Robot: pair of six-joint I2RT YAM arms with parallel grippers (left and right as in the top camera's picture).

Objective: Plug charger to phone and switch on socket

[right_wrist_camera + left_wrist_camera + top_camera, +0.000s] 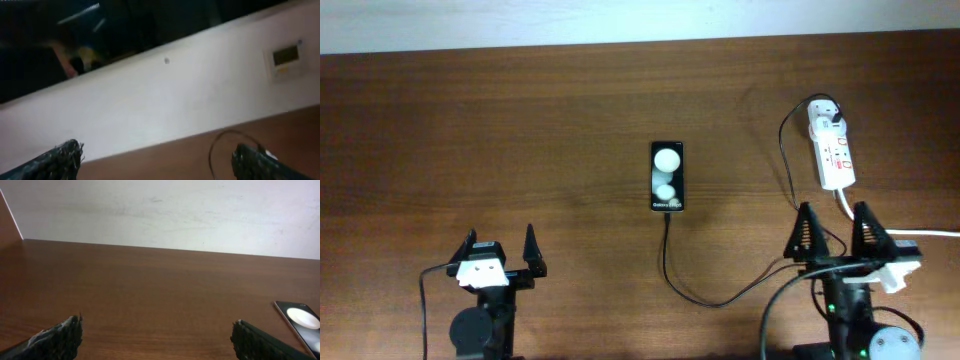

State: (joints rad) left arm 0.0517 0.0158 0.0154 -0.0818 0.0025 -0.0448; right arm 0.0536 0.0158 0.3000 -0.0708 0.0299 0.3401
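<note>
- The charger [664, 250], a long thin black cable, leaves the near short edge of the phone [667, 175], a small black rectangular smartphone with two white circles on its face. It loops toward the front of the table, then climbs to its black adapter [832, 122]. The adapter sits in the far end of the socket [835, 155], a white elongated power strip with red switch marks. The cable tip meets the phone's edge, but I cannot tell whether it is fully seated.
- The phone lies flat and face up mid-table between the two arms, so either could probably reach it. The socket lies on the right, just ahead of the right arm, which looks the likelier one for the switch.
- The left gripper [501, 248] is spread wide and empty, well apart from the phone.
- The right gripper [835, 235] is also spread and empty, near the thick white cord [930, 233] leaving the socket.
- The table [520, 120] is smooth, dark brown wood grain.
- A pale wall [160, 210] stands behind it. The tilted right wrist view shows a small wall panel [286, 56] below dark glass.
</note>
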